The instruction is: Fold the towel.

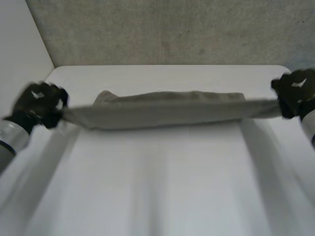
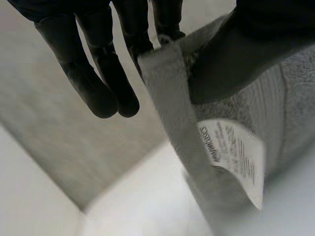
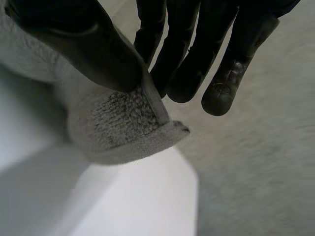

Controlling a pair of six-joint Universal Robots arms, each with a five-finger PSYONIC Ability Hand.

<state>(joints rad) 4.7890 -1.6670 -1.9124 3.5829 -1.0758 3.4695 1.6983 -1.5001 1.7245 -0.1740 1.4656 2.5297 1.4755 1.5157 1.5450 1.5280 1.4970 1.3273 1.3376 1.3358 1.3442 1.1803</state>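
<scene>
A grey towel (image 1: 167,110) hangs stretched between my two hands above the white table (image 1: 162,182). My left hand (image 1: 40,103) pinches its left end; in the left wrist view the thumb (image 2: 246,44) presses the towel's hem (image 2: 172,113) against the fingers (image 2: 103,83), with a white care label (image 2: 236,157) hanging below. My right hand (image 1: 295,93) pinches the right end; in the right wrist view its thumb (image 3: 83,44) clamps the towel corner (image 3: 128,128) against the fingers (image 3: 187,64). The towel's lower part sags toward the table.
A grey speckled wall (image 1: 167,29) stands behind the table's far edge. The table's right far corner (image 3: 182,177) shows just beyond the right hand. A pale side wall (image 1: 19,39) is at the left.
</scene>
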